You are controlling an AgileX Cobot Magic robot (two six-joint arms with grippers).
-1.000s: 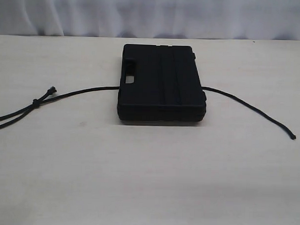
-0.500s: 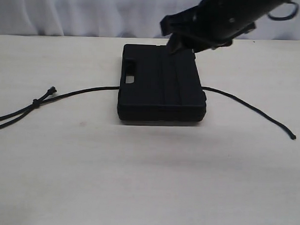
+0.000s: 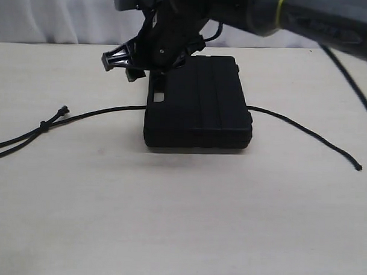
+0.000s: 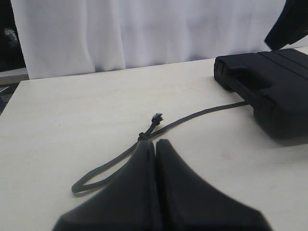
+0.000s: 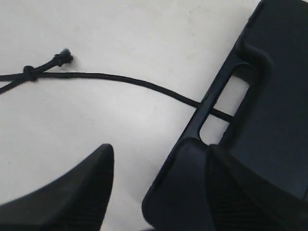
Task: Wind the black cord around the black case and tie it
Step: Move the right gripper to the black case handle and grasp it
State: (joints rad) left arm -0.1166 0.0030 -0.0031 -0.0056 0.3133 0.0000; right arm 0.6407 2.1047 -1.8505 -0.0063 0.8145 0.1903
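Observation:
The black case (image 3: 196, 105) lies flat mid-table, its handle slot facing left. The black cord (image 3: 100, 113) runs under it: the left part ends in a small knot (image 3: 45, 125) and a frayed tip, the right part trails off to a loose end (image 3: 358, 168). My right gripper (image 3: 121, 68) reaches across from the upper right and hangs open over the case's handle corner (image 5: 192, 154), holding nothing; the cord (image 5: 120, 78) passes beneath the handle slot. My left gripper (image 4: 155, 143) is shut and empty, high over the table just short of the knot (image 4: 143, 136).
A white curtain (image 3: 55, 15) hangs behind the table's far edge. The right arm (image 3: 308, 18) and its cable span the upper right, above the case's back edge. Bare pale tabletop (image 3: 180, 222) stretches in front of the case.
The right arm has come in from the upper right and swept left over the case's back to its handle corner. The case and cord have not moved.

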